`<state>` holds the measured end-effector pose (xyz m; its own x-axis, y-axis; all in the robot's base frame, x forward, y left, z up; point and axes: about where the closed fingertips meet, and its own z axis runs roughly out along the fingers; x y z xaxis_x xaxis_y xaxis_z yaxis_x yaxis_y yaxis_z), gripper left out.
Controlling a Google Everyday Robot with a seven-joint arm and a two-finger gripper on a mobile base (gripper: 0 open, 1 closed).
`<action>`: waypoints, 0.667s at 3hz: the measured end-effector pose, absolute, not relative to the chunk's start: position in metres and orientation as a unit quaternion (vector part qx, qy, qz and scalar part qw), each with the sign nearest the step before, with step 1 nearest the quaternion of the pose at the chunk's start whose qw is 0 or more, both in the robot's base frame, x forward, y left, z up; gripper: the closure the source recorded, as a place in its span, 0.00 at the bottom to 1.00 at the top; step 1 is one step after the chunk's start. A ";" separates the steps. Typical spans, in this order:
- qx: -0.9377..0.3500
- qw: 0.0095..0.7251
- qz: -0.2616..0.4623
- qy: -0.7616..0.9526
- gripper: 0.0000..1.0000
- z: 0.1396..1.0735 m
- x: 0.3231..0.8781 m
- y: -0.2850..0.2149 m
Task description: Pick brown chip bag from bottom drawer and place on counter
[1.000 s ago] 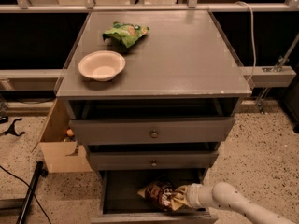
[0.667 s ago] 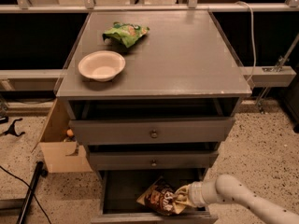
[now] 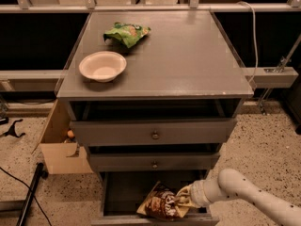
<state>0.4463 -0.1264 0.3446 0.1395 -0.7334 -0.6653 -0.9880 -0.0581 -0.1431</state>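
Note:
The brown chip bag [image 3: 161, 202] is tilted up in the open bottom drawer [image 3: 123, 192], its tan end raised. My gripper [image 3: 182, 199] reaches in from the lower right on a white arm and is shut on the bag's right side, holding it a little above the drawer floor. The counter [image 3: 188, 55] is the grey top of the cabinet, above the two knobbed drawers.
A white bowl [image 3: 102, 66] and a green bag [image 3: 127, 33] lie on the counter's left half. A cardboard box [image 3: 59, 147] stands left of the cabinet. A black cable and pole [image 3: 28, 197] lie on the speckled floor at left.
The gripper has moved right and up a little with the brown bag, which now stands more upright in the drawer.

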 end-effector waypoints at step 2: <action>-0.711 0.300 0.202 0.603 1.00 0.409 0.442 -0.121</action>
